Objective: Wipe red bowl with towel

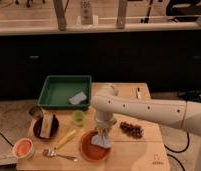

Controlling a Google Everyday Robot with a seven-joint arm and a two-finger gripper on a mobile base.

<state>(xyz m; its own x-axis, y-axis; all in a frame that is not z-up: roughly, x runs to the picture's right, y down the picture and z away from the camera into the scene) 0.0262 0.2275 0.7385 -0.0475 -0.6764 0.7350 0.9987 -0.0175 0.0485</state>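
The red bowl sits at the front middle of the wooden table. A grey-blue towel hangs from my gripper and rests on the bowl's right rim and inside. My white arm reaches in from the right, and the gripper points down just above the bowl's right side, shut on the towel.
A green tray holding a grey sponge stands at the back left. A small green cup, a dark bowl with a box, an orange-filled bowl, a fork, a yellow utensil and dark grapes lie around.
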